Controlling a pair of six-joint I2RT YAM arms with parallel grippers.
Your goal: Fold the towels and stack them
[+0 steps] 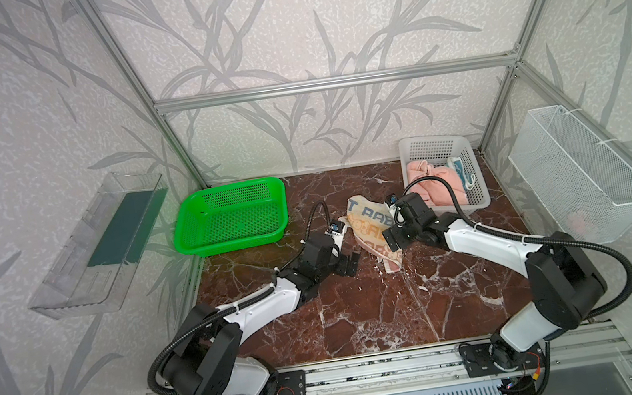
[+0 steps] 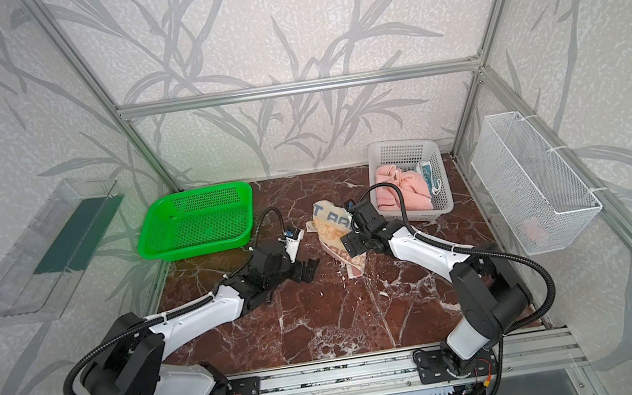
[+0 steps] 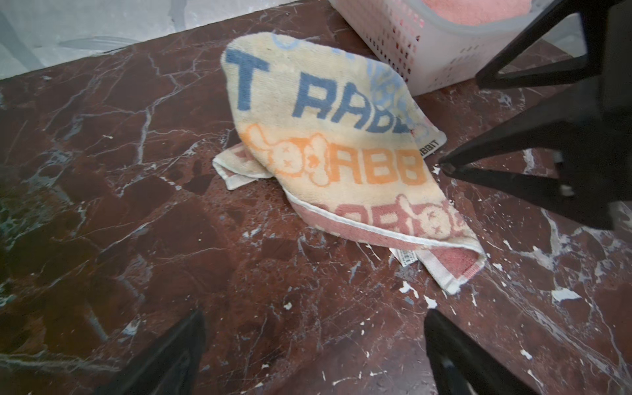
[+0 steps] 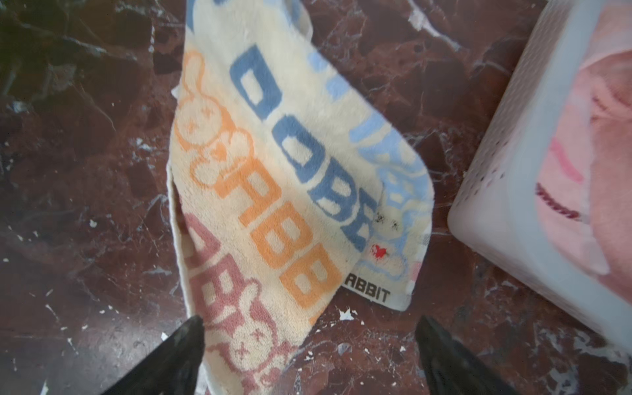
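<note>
Loosely crumpled cream towel [image 3: 328, 154] on table [image 3: 136, 205], both jaws apart, seemingly empty.

Bare table [image 1: 363, 309] in front of the crumpled cream towel [image 1: 368, 222] gives open passage. The green basket [image 1: 228, 244] blocks the left rear; the white basket [image 1: 437, 146] stands just right of the towel.

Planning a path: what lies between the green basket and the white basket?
The crumpled cream towel lies there on the marble table, seen in both top views.
</note>
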